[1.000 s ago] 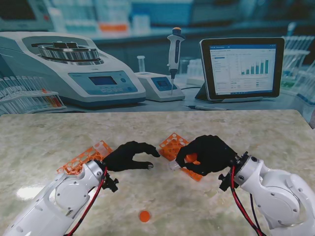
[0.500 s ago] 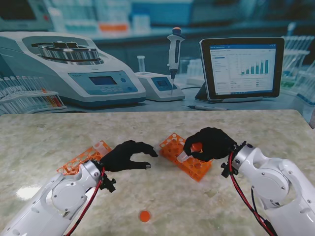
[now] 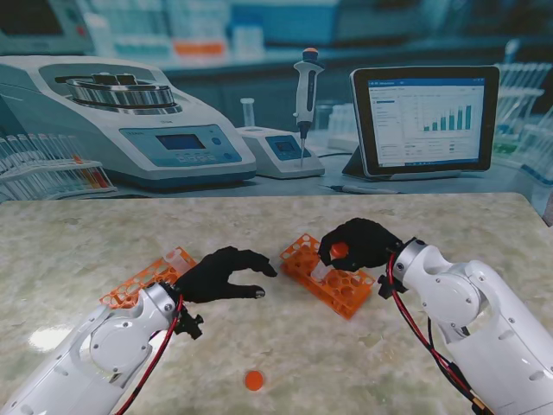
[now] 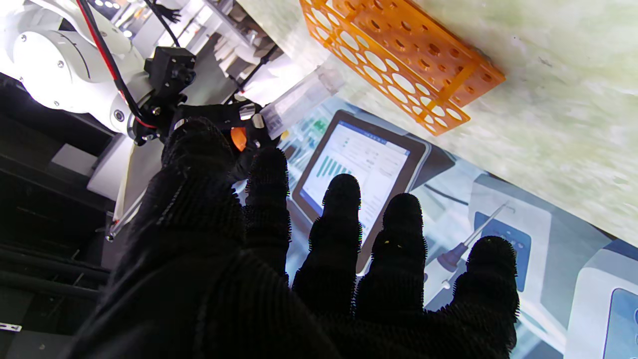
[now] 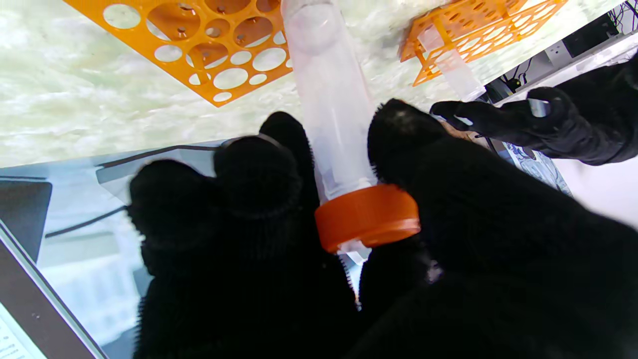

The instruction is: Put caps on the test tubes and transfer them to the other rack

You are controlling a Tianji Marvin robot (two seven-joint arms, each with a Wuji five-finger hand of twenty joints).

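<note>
Capped test tube [image 5: 334, 114], light, smooth, likely slippery plastic, pinched just under its orange cap [image 5: 368, 215] by the right hand [image 3: 361, 244] over the orange rack [image 3: 333, 275]; left hand [image 3: 223, 274] spread, empty.

Two racks on table [image 3: 415, 346]: left rack [image 3: 143, 281], right rack [image 3: 328, 275]; loose cap [image 3: 253, 379] nearer to me, between.

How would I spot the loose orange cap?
Start at the marble table and look between the two white arms, nearest me. The loose cap is a small orange disc lying alone there, unlike the capped tube in the right hand.
</note>
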